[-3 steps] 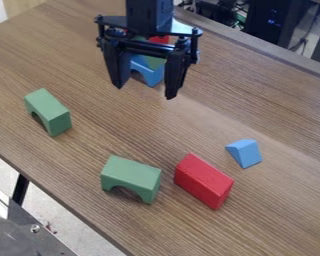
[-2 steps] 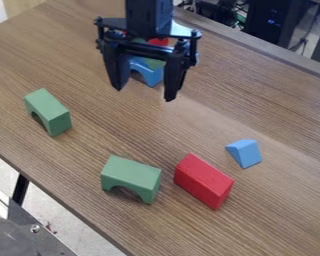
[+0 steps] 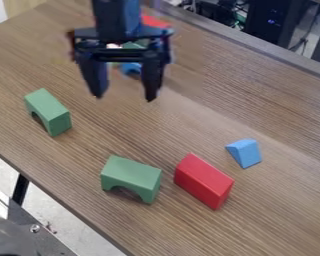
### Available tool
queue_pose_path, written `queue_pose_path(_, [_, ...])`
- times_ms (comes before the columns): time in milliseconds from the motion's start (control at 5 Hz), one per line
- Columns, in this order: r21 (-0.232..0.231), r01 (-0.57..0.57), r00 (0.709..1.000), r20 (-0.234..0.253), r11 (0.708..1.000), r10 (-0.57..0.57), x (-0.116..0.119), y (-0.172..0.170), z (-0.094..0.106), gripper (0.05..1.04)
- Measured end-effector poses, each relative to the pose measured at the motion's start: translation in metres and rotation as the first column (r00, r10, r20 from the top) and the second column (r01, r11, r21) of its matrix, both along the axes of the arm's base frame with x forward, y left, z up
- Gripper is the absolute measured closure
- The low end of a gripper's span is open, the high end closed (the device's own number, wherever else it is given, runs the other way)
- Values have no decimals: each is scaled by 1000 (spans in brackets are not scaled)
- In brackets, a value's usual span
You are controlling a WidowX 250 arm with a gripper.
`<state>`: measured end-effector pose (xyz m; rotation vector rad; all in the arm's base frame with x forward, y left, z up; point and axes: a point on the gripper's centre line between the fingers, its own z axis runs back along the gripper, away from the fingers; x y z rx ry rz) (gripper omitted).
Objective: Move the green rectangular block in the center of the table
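Pincer: the black pincer (image 3: pixel 123 98) hung above the far part of the table, its two tips well apart, gripping nothing.
Behind it: a blue arch (image 3: pixel 130 69), a green piece (image 3: pixel 133 45) and a red piece (image 3: pixel 154 21) sat partly hidden.
Green block: which one the task meant could not be told; an arched block (image 3: pixel 48 112) lay at the view's left, an arched green block (image 3: pixel 130 176) nearer the camera, and the green piece was another candidate.
Handling: either arched one looked like painted wood, probably light, stiff and hard to break, though smooth faces might slip under a skewed pinch.
Hold: the two long, flat sides seemed the best grip, squarely across the narrow width.
Neighbours: a red block (image 3: pixel 203 181) stood just beside the nearer arch, with a blue wedge (image 3: pixel 245 153) beyond.
Table: brown wood grain (image 3: pixel 256 110), flat.
Room: dark equipment (image 3: pixel 266 20) and cables stood behind; pale floor (image 3: pixel 56 212) showed below.
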<state>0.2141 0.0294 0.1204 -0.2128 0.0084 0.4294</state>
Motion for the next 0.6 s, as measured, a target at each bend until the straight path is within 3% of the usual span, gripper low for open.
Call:
queue_pose_path(200, [-9,-107,993,44,994,107,-4,17,-4,85])
queue_pose_path(400, [15,-209,975,74,978,208,-5,31,-12,85])
queue_pose_path(600, [139,-312,949,83,940,303,-7,50,-17,85])
